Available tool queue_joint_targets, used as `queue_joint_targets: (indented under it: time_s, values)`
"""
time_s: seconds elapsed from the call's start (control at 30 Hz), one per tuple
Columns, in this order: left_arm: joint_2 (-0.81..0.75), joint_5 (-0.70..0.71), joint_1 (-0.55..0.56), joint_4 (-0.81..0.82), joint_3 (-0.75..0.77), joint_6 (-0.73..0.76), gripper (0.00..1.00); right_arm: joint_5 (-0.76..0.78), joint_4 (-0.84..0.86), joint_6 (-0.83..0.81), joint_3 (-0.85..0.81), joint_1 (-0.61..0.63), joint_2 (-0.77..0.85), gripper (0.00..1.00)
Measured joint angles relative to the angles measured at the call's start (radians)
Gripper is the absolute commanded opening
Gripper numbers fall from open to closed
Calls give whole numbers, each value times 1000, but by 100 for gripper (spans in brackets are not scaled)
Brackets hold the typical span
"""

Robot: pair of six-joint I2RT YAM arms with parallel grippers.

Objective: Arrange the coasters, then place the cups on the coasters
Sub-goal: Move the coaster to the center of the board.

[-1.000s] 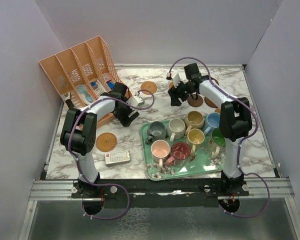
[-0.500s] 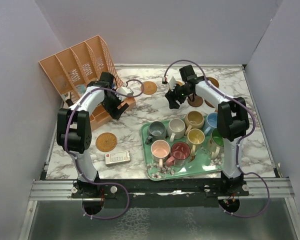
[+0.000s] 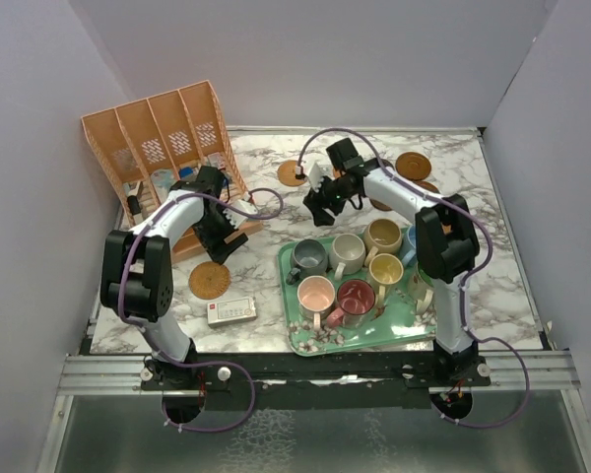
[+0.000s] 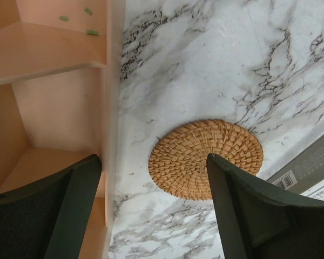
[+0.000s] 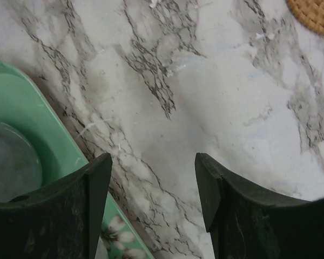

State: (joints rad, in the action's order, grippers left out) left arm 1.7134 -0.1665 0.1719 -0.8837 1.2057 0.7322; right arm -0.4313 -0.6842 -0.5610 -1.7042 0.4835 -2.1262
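Observation:
A woven tan coaster (image 3: 209,281) lies near the left front. My left gripper (image 3: 223,236) hangs open just above and behind it. In the left wrist view that coaster (image 4: 205,159) sits between and ahead of the open gripper (image 4: 154,162). More coasters lie at the back: one (image 3: 294,173) left of centre, one (image 3: 413,165) right. Others are partly hidden by the right arm. The cups stand on the tray, among them grey (image 3: 308,258), pink (image 3: 317,293) and dark red (image 3: 356,296). My right gripper (image 3: 320,207) (image 5: 151,162) is open over bare marble, beside the tray corner.
The green floral tray (image 3: 305,340) (image 5: 38,129) fills the centre-right front. An orange slotted organizer (image 3: 163,148) (image 4: 54,81) stands at the back left, close to my left fingers. A small white box (image 3: 231,311) lies in front of the woven coaster.
My left gripper swung left toward the organizer, then came forward over the woven coaster. My right gripper moved left and forward from the back coasters to the tray's far corner.

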Motion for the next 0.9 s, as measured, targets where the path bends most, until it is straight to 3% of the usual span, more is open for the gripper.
queue_joint_targets:
  time_s: [0.33, 0.7, 0.9]
  values:
    - [-43, 35, 45, -5, 2, -19, 82, 82, 92, 44, 39, 75, -56, 59]
    - [-43, 39, 94, 2, 83, -27, 83, 260, 190, 85, 43, 80, -65, 56]
    - [-43, 48, 127, -32, 103, -27, 83, 271, 192, 86, 39, 57, -65, 56]
